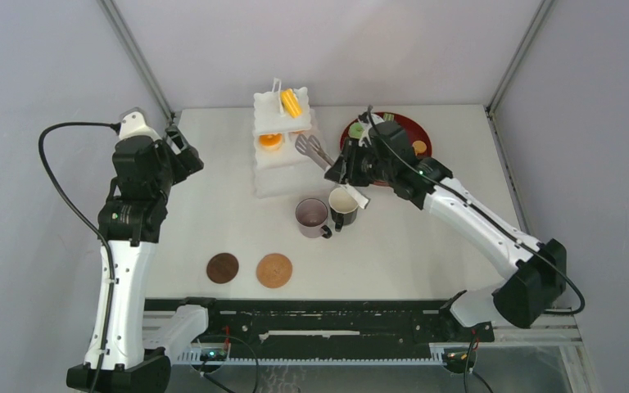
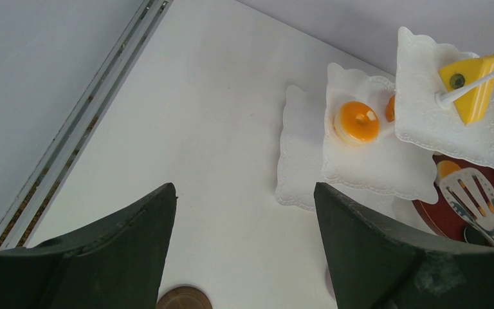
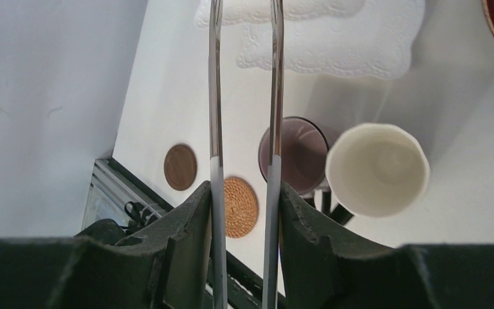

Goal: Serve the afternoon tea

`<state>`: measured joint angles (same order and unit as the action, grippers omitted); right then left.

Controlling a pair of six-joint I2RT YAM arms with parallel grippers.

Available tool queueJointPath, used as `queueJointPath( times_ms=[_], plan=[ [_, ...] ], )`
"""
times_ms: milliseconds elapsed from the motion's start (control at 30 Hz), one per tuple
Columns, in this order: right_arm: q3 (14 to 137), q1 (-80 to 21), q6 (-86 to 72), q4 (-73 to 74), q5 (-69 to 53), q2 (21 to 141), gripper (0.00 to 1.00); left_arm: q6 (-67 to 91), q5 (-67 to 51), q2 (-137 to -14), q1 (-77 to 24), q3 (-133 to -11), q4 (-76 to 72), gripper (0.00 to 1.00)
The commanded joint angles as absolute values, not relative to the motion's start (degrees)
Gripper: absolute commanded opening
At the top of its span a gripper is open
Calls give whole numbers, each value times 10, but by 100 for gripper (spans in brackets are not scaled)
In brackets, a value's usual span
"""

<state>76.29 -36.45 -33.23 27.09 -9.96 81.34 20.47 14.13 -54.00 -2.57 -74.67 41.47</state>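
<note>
The white three-tier stand (image 1: pixel 278 176) stands at the back middle, with a yellow wedge pastry (image 1: pixel 291 102) on its top tier and an orange pastry (image 1: pixel 269 141) on the middle tier. My right gripper (image 1: pixel 341 169) is shut on the long metal tongs (image 1: pixel 315 149), whose empty tips hang beside the stand's right edge. The mauve mug (image 1: pixel 312 215) and black mug (image 1: pixel 343 205) stand together just below. Two round coasters, dark brown (image 1: pixel 222 268) and light woven (image 1: pixel 274 270), lie near the front. My left gripper (image 1: pixel 182 151) is open and empty, raised left of the stand.
The dark red round tray (image 1: pixel 397 127) sits behind my right gripper, holding a green pastry (image 1: pixel 355 129) and an orange one (image 1: pixel 418 147). Grey walls enclose the table on the left, back and right. A black rail (image 1: pixel 319 323) runs along the front edge.
</note>
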Motion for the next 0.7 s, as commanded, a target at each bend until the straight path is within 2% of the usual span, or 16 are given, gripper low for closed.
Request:
queueJointPath(
  times_ms=[0, 267, 433, 667],
  plan=[
    [737, -345, -319, 280, -72, 745, 45, 194, 129, -540, -28, -746, 402, 83],
    [686, -261, -300, 326, -41, 690, 44, 197, 125, -541, -30, -744, 400, 83],
    [651, -177, -298, 296, -69, 706, 44, 196, 126, -543, -31, -746, 400, 83],
    [651, -111, -307, 220, -112, 771, 45, 198, 128, -547, -31, -746, 399, 83]
  ],
)
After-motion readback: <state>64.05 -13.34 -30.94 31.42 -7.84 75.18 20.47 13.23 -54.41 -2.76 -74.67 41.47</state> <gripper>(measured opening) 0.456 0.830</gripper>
